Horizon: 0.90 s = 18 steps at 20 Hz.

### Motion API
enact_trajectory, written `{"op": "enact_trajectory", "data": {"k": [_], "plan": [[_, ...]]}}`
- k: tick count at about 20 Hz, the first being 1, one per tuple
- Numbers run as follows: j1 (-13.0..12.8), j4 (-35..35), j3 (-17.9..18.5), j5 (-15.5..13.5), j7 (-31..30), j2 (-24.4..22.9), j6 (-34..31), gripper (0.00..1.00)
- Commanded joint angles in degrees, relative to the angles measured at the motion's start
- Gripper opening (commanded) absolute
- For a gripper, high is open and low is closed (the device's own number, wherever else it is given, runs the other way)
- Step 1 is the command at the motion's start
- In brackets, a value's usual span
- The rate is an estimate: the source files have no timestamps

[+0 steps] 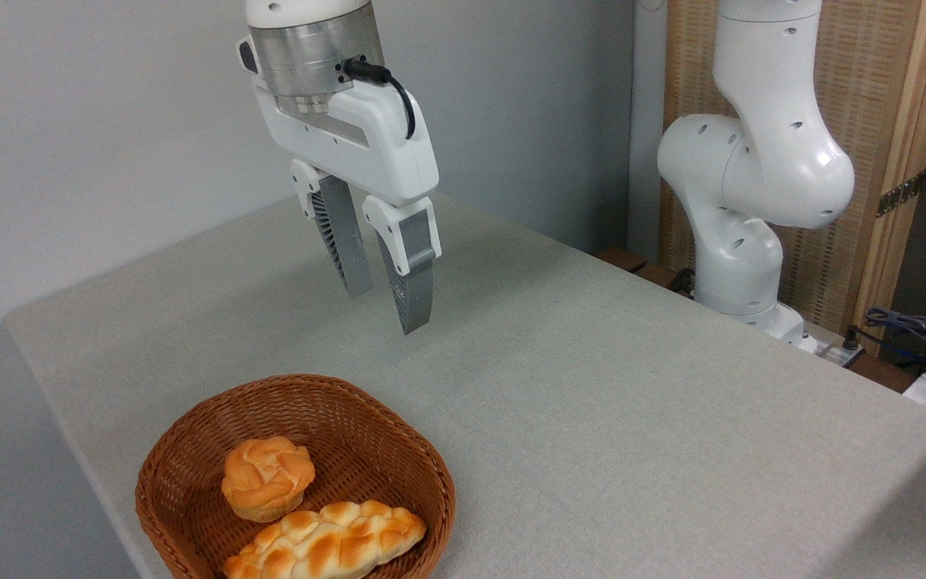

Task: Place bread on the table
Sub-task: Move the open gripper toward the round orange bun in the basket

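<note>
Camera view — a short exchange:

A: Where is your pincer (387, 310) right now?

B: You'll find it in the upper middle of the frame, hanging in the air over the worktop (592, 386). Its two ribbed grey fingers (413, 293) point down and slightly right, with a wide gap between them. They grip nothing.

A: And the bread (267, 478)?

B: Look to the lower left. The small round roll with the swirled top sits inside the brown wicker basket (399, 434), toward the basket's left side. It lies well below your pincer and to its left, clearly apart from the fingertips. Nothing touches it but the basket floor and, perhaps, its neighbour.

A: What neighbour?

B: A longer braided loaf (326, 543) lies along the basket's near edge, just beside the roll, at the bottom of the frame. You can also see the arm's white base (740, 265) standing at the upper right, past the worktop's far edge.
</note>
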Motion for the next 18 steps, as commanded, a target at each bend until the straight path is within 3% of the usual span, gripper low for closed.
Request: {"op": "enact_trajectory", "data": {"k": [1, 11, 18], "plan": [[-0.4, -0.7, 1.3, -2.5, -0.4, -1.0, -0.2, 1.0], [-0.4, -0.7, 1.4, -2.6, -0.2, -0.9, 2.2, 1.0], [-0.4, -4.4, 0.6, -2.7, -0.4, 0.0, 16.4, 1.0]]}}
